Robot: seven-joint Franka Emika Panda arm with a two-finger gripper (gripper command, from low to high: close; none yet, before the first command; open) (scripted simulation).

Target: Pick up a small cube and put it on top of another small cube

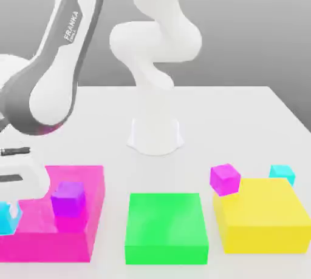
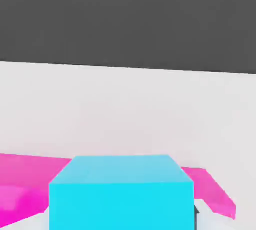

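A small cyan cube [image 1: 7, 220] sits at the exterior view's left edge, at the near left part of the flat magenta block [image 1: 85, 178]. My gripper [image 1: 8, 206] comes down onto it from above and is shut on it. In the hand view this cube [image 2: 121, 194] looms very close, with the magenta block [image 2: 212, 189] behind it. I cannot tell whether the cube rests on the block or hangs just above it. A purple small cube [image 1: 68, 198] stands on the same block, to the right of the held one. A second cyan cube [image 1: 282, 173] lies on the table behind the yellow block [image 1: 261, 223].
A magenta small cube [image 1: 225, 178] sits at the yellow block's far left corner. A flat green block [image 1: 165, 226] lies between the magenta and yellow blocks. The arm's white base [image 1: 155, 129] stands mid-table, and its grey link [image 1: 54, 71] leans over the left side.
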